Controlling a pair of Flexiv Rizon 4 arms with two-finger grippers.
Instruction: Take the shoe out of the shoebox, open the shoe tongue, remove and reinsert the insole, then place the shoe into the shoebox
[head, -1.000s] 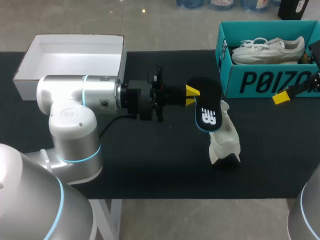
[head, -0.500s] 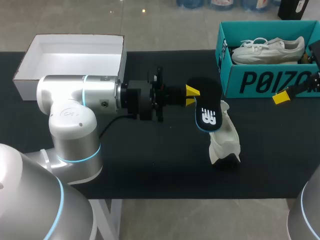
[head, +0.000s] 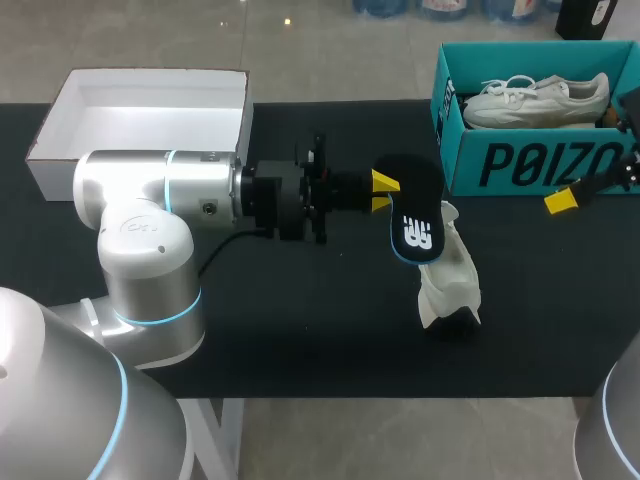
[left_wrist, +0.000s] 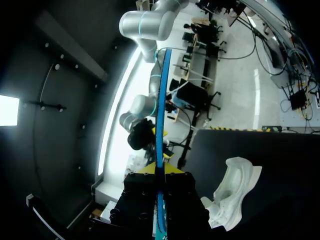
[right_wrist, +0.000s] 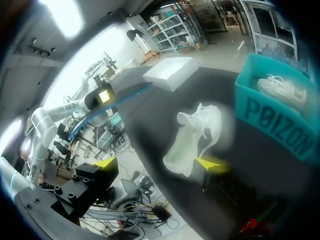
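Note:
My left gripper is shut on the edge of a black insole with a white logo, holding it in the air just above the white shoe. That shoe lies on the black table mat, heel toward the front edge. In the left wrist view the insole runs edge-on as a thin blue strip out from between the shut fingers, with the shoe beside it. My right gripper stands open at the right, in front of the teal shoebox. The right wrist view shows the shoe ahead of its open gripper.
A second white shoe lies inside the teal shoebox. A white box lid sits at the back left of the table. The black mat has free room in front of the left arm.
The right gripper has shifted very slightly toward the front. Nothing else has moved.

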